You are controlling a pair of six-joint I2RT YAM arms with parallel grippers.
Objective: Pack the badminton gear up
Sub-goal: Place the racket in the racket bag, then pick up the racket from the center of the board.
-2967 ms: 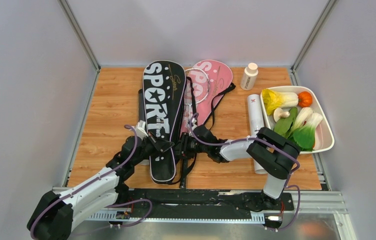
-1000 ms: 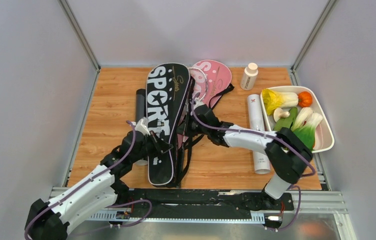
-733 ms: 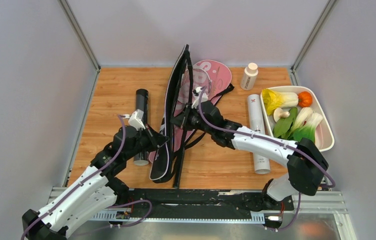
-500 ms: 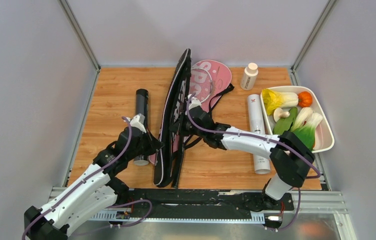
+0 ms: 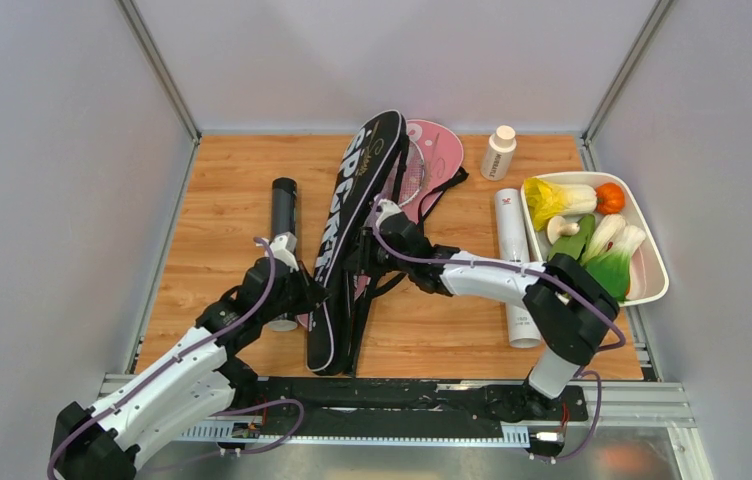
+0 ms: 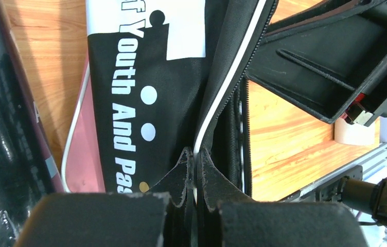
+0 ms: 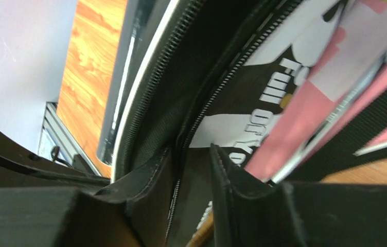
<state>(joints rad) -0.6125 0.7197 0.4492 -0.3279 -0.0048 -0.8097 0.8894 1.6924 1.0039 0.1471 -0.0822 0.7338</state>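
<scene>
Left end effector (image 6: 194,154) clenched on black bag (image 5: 347,215) rim; right end effector (image 7: 191,154), fingers parted, should pinch opposite zipper edge squarely.

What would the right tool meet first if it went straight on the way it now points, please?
Most likely the black bag: its zipper edge lies right ahead of the right tool, between the parted fingers, though depth is unclear.

Two bags (image 5: 352,200) (image 5: 440,150), two tubes (image 5: 283,205) (image 5: 510,235), one bottle (image 5: 498,153)

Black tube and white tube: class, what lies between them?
The black SPORT bag and, behind it, the pink bag; the top view shows both.
</scene>
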